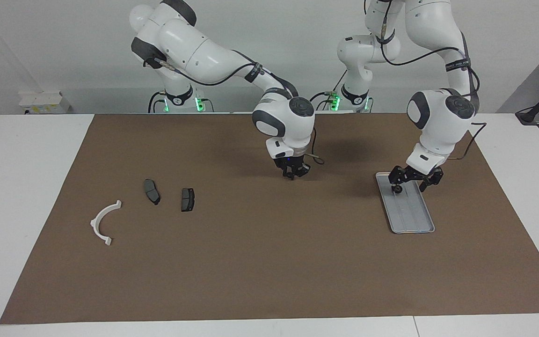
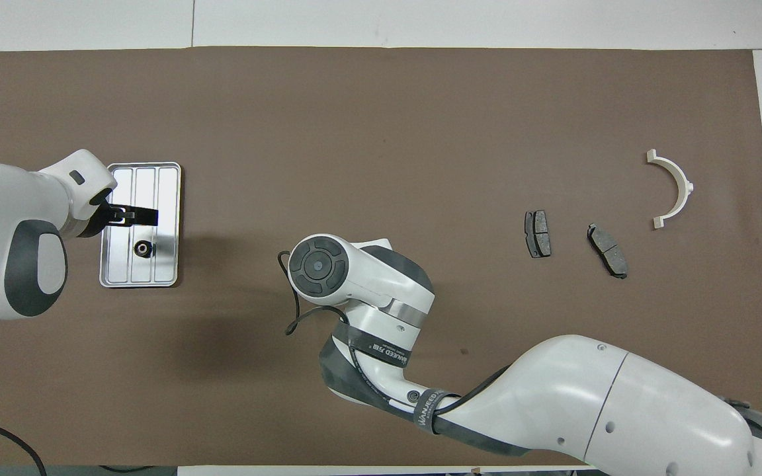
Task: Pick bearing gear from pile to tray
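We hold our left gripper [image 1: 410,183], fingers wide, over the tray with the gear [image 2: 143,248]; right gripper [image 1: 294,173] fingers unclear.

The left gripper [image 1: 414,182] hangs with jaws apart over the tray's middle, blocking descent there, near where a small black bearing gear [image 2: 143,248] lies; the tray's farther half lies partly open from above; the right gripper [image 1: 294,172] hangs over bare brown mat [image 1: 269,271] mid-table; two brake pads [image 1: 151,191] and a white arc [image 1: 103,223] lie well apart toward the right arm's end, with passable gaps between them.
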Motion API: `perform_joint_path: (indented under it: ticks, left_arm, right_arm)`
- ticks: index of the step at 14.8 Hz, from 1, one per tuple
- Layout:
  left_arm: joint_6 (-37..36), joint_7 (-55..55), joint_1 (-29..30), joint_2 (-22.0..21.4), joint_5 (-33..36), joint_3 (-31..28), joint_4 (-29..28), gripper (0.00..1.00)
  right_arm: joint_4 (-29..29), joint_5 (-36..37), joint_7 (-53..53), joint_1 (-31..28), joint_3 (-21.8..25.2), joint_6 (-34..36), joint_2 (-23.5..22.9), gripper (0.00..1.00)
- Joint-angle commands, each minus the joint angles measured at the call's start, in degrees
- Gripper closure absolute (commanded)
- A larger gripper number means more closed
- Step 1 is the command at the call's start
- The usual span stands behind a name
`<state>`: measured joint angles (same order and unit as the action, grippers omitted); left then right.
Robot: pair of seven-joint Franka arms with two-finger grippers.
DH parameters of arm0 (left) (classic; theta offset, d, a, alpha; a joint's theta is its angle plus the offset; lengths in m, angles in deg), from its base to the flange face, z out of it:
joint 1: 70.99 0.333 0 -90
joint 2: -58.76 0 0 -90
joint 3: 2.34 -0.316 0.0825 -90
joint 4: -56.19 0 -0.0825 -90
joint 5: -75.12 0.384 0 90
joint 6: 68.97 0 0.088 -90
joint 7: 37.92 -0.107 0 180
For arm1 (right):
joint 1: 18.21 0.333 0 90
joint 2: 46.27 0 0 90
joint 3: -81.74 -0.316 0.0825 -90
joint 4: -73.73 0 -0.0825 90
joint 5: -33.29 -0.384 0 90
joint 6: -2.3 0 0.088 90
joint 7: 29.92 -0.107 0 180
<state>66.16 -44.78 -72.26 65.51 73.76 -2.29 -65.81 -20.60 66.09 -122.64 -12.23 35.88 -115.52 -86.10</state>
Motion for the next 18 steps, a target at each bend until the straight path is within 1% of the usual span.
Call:
perform_joint_path:
  ticks: [1, 3, 4, 6, 8, 10, 12, 15, 17, 18]
  left_arm:
    - [-0.6, 0.2, -0.8, 0.4, -0.8, -0.5, 0.5, 0.00]
    - [-0.3, 0.9, -0.9, 0.4, -0.8, -0.5, 0.6, 0.00]
    - [0.6, 3.3, -2.1, 0.5, -0.8, -0.4, 0.7, 0.00]
    - [1.3, 9.7, -6.2, 1.1, -0.8, -0.5, 1.5, 0.00]
    - [-0.1, 17.5, -10.7, 1.3, -0.8, -0.5, 3.8, 0.00]
    - [-2.4, 24.2, -14.8, 2.2, -0.6, -0.5, 6.0, 0.00]
    - [-4.4, 30.5, -20.2, 2.2, 0.1, -0.6, 6.1, 0.00]
    - [-4.8, 37.8, -26.3, 2.0, 0.7, -0.6, 5.3, 0.00]
    - [-4.4, 41.4, -29.5, 2.3, 0.8, -0.6, 4.4, 0.00]
    - [-4.4, 42.7, -30.6, 2.4, 0.9, -0.5, 4.1, 0.00]
  right_arm:
    - [3.4, 1.3, -0.3, -2.2, -0.8, 4.8, 1.7, 0.00]
    - [5.8, 0.5, 2.0, -3.9, -1.2, 7.9, 3.3, 0.00]
    - [6.3, -0.3, 4.1, -5.2, -1.5, 9.0, 4.6, 0.00]
    - [6.7, -3.2, 10.1, -8.6, -2.0, 10.1, 7.5, 0.00]
    - [7.5, -5.5, 16.9, -11.2, -2.0, 12.3, 9.8, 0.00]
    - [8.5, -6.4, 24.0, -13.5, -2.0, 14.9, 11.7, 0.00]
    - [9.3, -6.5, 32.5, -16.6, -2.6, 17.9, 12.9, 0.00]
    - [9.6, -6.5, 47.2, -24.4, -6.0, 20.3, 14.2, 0.00]
    - [9.8, -6.4, 53.8, -28.8, -7.8, 21.7, 14.3, 0.00]
    - [10.2, -6.5, 55.2, -30.4, -8.7, 22.3, 14.3, 0.00]
